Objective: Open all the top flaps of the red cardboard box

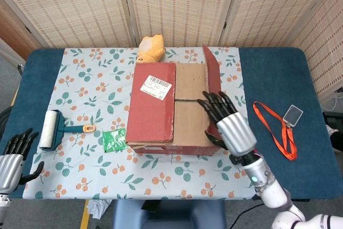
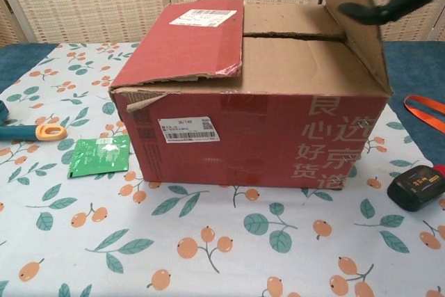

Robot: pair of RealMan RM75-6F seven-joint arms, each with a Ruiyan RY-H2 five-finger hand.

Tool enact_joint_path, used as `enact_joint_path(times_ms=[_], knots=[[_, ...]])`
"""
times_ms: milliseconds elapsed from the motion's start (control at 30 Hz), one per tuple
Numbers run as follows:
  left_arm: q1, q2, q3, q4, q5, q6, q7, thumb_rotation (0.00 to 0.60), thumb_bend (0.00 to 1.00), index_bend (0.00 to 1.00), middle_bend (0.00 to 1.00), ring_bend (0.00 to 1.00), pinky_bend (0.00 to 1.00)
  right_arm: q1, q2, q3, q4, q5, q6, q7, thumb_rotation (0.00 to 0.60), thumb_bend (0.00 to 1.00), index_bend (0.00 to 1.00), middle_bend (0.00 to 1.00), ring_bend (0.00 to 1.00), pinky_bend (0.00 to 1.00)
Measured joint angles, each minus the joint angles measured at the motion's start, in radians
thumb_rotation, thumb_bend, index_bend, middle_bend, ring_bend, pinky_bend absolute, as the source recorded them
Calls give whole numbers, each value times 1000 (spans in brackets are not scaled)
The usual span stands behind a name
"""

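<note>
Woven reed screens closed off the back, and the blue table carried a cloth printed with leaves and berries. The red cardboard box sat mid-cloth, just left of and ahead of my right hand, well apart from my left hand. I noted the right flap standing near upright, with bare brown inner flaps exposed beneath it. The right hand's fingers were spread and lay against the raised flap's inner face near its front end; in the chest view only dark fingertips showed on the panel, so I judged it a push rather than a grip. The left flap, the one with the shipping label, lay flat and closed, on the far side of the box from the right hand. Its long axis ran front to back, parallel to the centre seam, and its free edge along that seam faced the right hand. The left hand hovered low off the table's near corner, fingers apart and holding nothing, with a lint roller and a green packet lying between it and the box. My judgement: the right hand was the nearer to that free edge, though the left had the more natural side for folding the flap outward. The inner flaps were not yet lifted.
</note>
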Motion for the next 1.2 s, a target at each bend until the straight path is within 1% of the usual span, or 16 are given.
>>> enact_joint_path(times_ms=[67,167,200,300,400,467,567,667,800,900,967,1067,1200], knots=[[0,-1,1,-2,2,0,5,600,444,0,0,0,0,-59,24,-30,-9,-29,71,3,600,416,0,0,0,0],[1,-2,3,-7,5,1,16,600,444,0,0,0,0,-171,59,-93,-6,-84,194,31,600,416,0,0,0,0],[1,-3,3,-9,7,3,21,600,444,0,0,0,0,-217,71,-120,2,-109,242,53,600,415,0,0,0,0],[0,-7,5,-13,16,6,37,600,444,0,0,0,0,-317,97,-179,33,-170,350,116,600,416,0,0,0,0],[-2,-15,9,-14,36,10,50,600,444,0,0,0,0,-396,114,-221,76,-217,432,171,600,416,0,0,0,0],[-6,-21,13,-14,52,11,50,600,444,0,0,0,0,-424,117,-234,108,-229,456,198,600,416,0,0,0,0],[-14,-31,16,-32,64,3,40,600,443,0,0,0,0,-448,117,-241,154,-219,458,242,600,416,0,0,0,0],[-25,-34,14,-61,61,-15,73,600,443,0,0,0,0,-455,117,-239,180,-184,435,296,600,416,0,0,0,0],[-57,-24,8,-167,55,-66,159,600,438,0,0,0,3,-456,122,-231,225,-139,379,378,600,416,0,0,0,0],[-86,-16,-7,-261,44,-101,177,600,428,0,0,0,5,-452,134,-227,244,-118,337,431,600,415,0,0,0,0],[-102,-15,-17,-298,34,-116,201,600,422,0,0,0,6,-448,145,-222,253,-110,316,461,600,416,0,0,0,0],[-127,-25,-40,-358,11,-134,287,600,419,0,0,0,12,-437,171,-212,259,-103,284,497,600,416,0,0,0,0],[-170,-70,-83,-450,-51,-155,441,600,420,0,0,0,47,-427,209,-201,256,-101,258,531,600,416,0,0,0,0]])
